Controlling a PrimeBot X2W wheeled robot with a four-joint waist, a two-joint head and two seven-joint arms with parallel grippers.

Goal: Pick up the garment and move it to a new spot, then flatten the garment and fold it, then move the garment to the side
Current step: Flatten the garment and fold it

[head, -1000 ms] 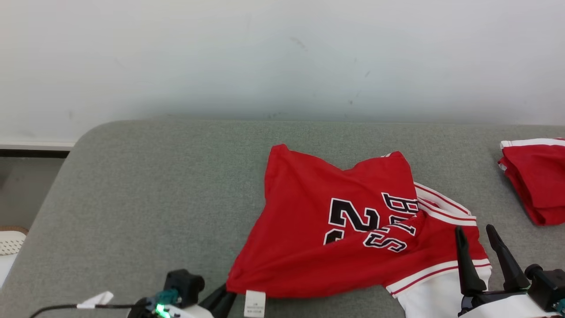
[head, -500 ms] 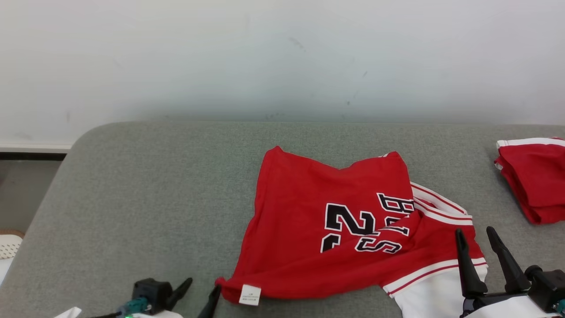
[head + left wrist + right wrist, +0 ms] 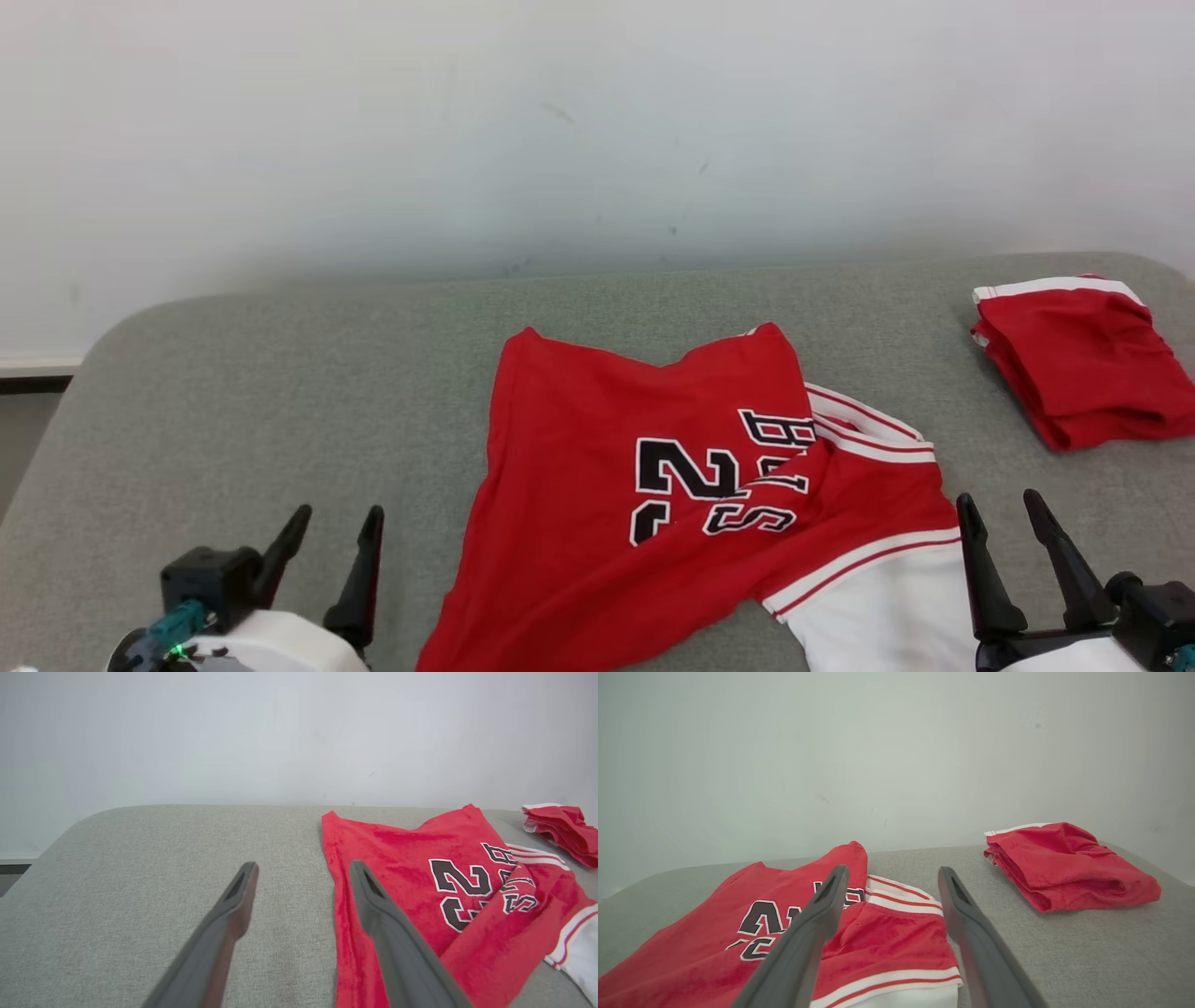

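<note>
Red jersey (image 3: 597,485), black-and-white lettering

The left gripper (image 3: 337,515) sits low at the left, jaws parted wide and pointing up. The right gripper (image 3: 997,500), low at the right, stands likewise parted.

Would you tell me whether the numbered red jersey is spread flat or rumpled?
Rumpled: a fold across the jersey hides part of its black lettering, and its outline is skewed.

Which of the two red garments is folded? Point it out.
The plain red garment at the far right; the numbered jersey lies spread and rumpled.
</note>
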